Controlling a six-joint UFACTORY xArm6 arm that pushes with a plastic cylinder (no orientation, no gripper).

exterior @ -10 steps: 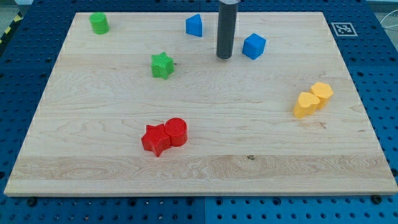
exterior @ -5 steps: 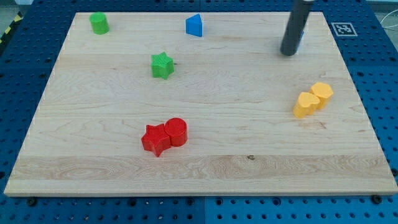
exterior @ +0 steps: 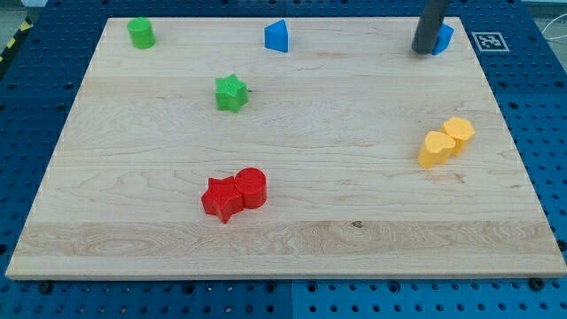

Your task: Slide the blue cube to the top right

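Camera view: blue cube point(exterior: 443, 38) apparently touches my tip point(exterior: 423, 50), right of it.

My tip point(exterior: 423, 50) stands at the table's point(exterior: 283, 239) top right corner, touching the blue cube's point(exterior: 442, 38) left side. The yellow pair point(exterior: 446, 142) lies below that cube; the blue wedge point(exterior: 277, 36) lies well to its left.

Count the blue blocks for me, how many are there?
2. A blue pointed block sits at the view's top centre; the blue cube is at the top right, mostly hidden behind my tip.
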